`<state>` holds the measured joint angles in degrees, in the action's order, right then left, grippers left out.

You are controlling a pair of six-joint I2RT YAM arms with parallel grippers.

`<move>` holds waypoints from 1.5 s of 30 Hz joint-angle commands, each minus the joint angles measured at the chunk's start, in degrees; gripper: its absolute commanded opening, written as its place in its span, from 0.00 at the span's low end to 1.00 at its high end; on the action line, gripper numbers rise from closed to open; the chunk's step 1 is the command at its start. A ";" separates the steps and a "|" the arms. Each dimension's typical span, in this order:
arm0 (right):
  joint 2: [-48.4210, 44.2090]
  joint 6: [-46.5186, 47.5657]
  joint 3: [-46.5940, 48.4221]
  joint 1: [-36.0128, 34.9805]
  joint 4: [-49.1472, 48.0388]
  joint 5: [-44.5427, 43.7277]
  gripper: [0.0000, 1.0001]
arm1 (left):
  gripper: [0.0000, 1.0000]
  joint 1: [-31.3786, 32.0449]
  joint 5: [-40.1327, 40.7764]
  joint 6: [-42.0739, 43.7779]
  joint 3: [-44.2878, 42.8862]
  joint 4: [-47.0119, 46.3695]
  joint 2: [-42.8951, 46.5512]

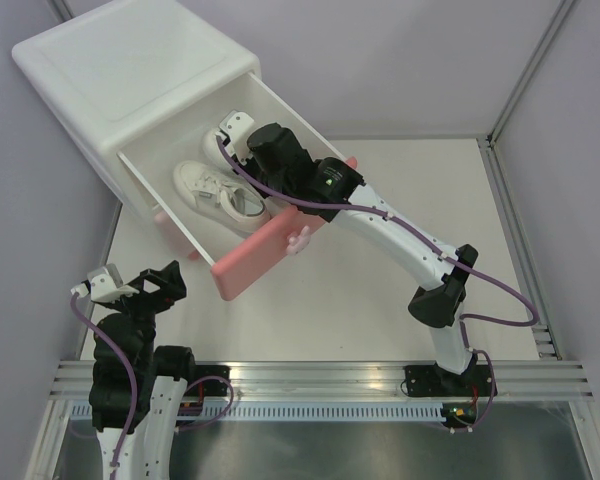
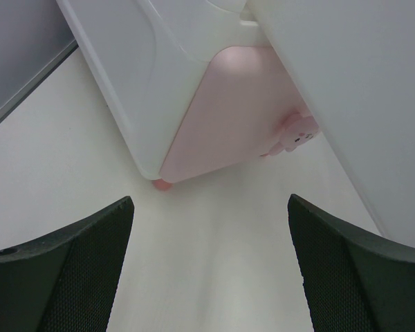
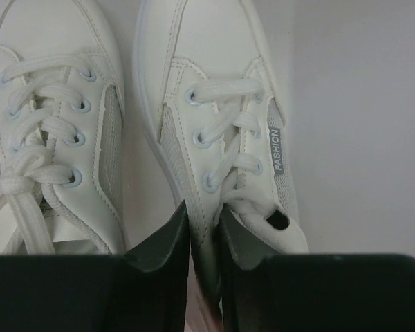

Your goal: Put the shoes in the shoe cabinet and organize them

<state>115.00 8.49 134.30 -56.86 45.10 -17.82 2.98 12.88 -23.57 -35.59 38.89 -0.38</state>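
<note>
Lettering FASHION runs along a grey tag (image 3: 275, 149) on the right-hand shoe (image 3: 214, 104); the neighbouring shoe (image 3: 55, 97) carries a tag you cannot read. Both lie side by side in the pulled-out upper drawer (image 1: 150, 170) of the cabinet (image 1: 130, 70). Your right gripper (image 3: 203, 211) stands narrow astride the right-hand shoe's collar; whether it grips cannot be told. Your left gripper (image 2: 209, 200) gapes wide, holding nothing, before the lower drawer front (image 2: 228, 117).

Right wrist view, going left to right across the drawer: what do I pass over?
Laced white shoe → shoe with the FASHION tag → bare white drawer surface.
</note>
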 commanded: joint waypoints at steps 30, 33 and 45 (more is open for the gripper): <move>-6.80 -0.05 -2.02 -0.53 -5.99 3.14 0.83 | 0.94 -0.35 -1.20 2.21 0.09 -1.89 3.02; -7.24 -0.05 -2.11 -0.53 -6.25 3.93 0.89 | 0.94 -0.35 -1.11 2.22 0.09 -1.98 3.02; -11.02 0.30 -5.63 -0.53 -9.51 6.66 0.91 | 0.94 -0.35 -1.20 2.22 0.09 -1.89 3.02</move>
<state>107.81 8.78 129.03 -57.17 39.00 -12.73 2.96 12.88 -23.57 -35.59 38.87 -0.38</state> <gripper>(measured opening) 0.904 0.941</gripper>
